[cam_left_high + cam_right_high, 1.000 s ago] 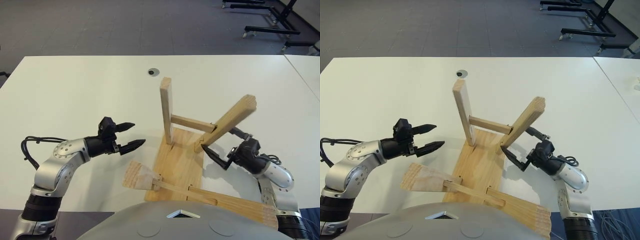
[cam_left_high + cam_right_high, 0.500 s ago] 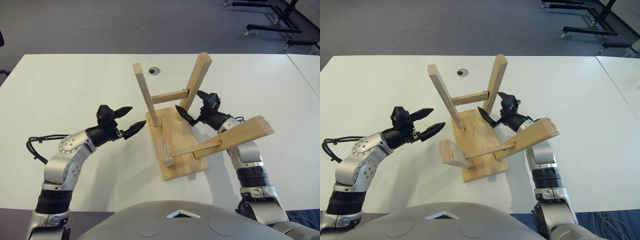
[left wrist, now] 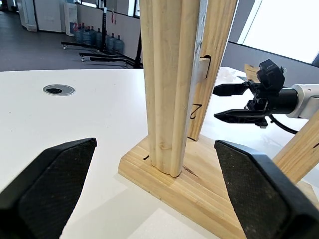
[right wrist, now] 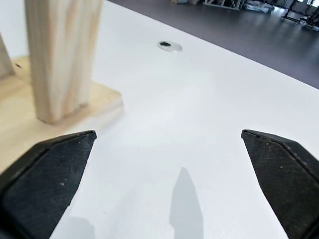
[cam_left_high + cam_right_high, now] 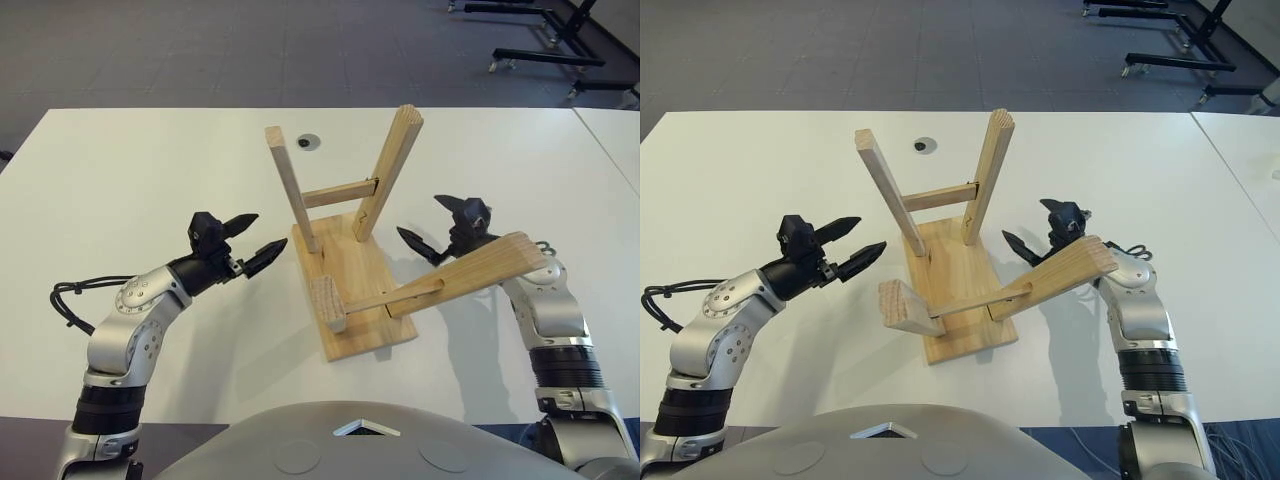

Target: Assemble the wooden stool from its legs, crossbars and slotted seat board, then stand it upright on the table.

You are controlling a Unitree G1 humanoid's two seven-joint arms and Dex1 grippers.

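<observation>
1. At the left of the left eye view, the left gripper (image 5: pixel 272 232) is seen with its two black fingers spread and nothing held between them. The tips are aimed at the stool, near a corner of its board.
2. Right of centre, the right gripper (image 5: pixel 418 215) is also spread and empty. It is placed close beside the base of a far leg but apart from it.
3. Between the two, the pale unpainted wooden stool (image 5: pixel 355 260) is found upside down at the frame's centre. Its rectangular slotted seat board (image 5: pixel 370 335) is laid flat on the white table (image 5: pixel 150 160), and the legs are pointed upward.
4. The far pair of legs (image 5: pixel 290 190) is joined by a short crossbar (image 5: pixel 338 192). The near pair is splayed toward the lower edge, with one long leg (image 5: pixel 480 268) crossing in front of the right arm.
5. The wood is judged stiff, fairly light and smooth. The joints are probably only pressed in, so a lift by one leg could pull it loose.
6. For turning it over, a hold by both grippers is advised, low on opposite legs near the crossbars or on the board's long edges.
</observation>
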